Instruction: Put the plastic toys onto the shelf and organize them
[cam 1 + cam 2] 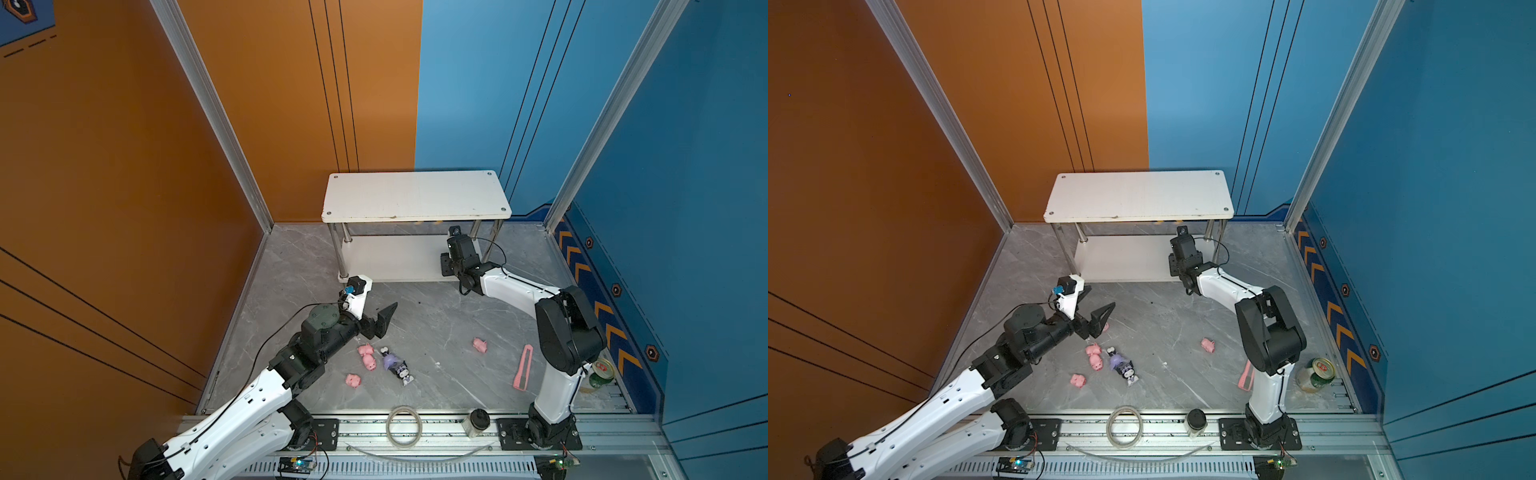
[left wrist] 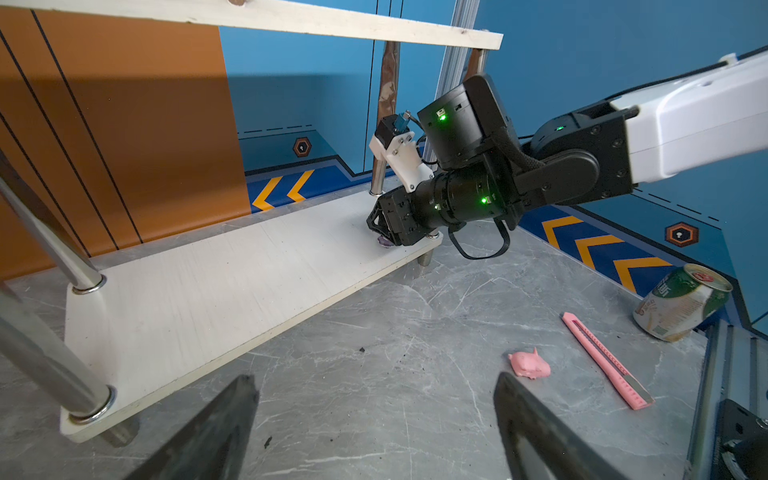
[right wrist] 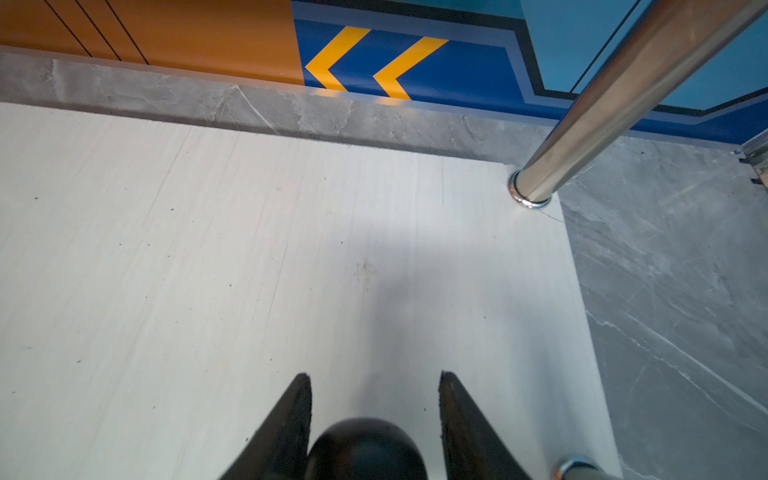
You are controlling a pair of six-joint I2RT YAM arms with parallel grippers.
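Observation:
The white shelf (image 1: 415,195) stands at the back, its top board bare. My right gripper (image 3: 376,375) reaches over the right end of the lower board (image 3: 208,249), shut on a black-headed cartoon figure (image 3: 365,444). In the left wrist view a purple bit of it (image 2: 384,242) shows under that gripper (image 2: 380,232). My left gripper (image 1: 376,303) hangs open and empty above the floor before the shelf's left end. Several pink pigs (image 1: 365,350) (image 1: 480,345) and two cartoon figures (image 1: 390,359) (image 1: 405,373) lie on the floor. One pig (image 1: 1105,327) lies by my left fingers.
A pink utility knife (image 1: 523,368) lies and a green can (image 1: 600,374) stands at the right by the right arm's base. A tape ring (image 1: 404,426) and a small jar (image 1: 477,422) sit on the front rail. Chrome legs (image 3: 582,124) stand at the shelf's corners.

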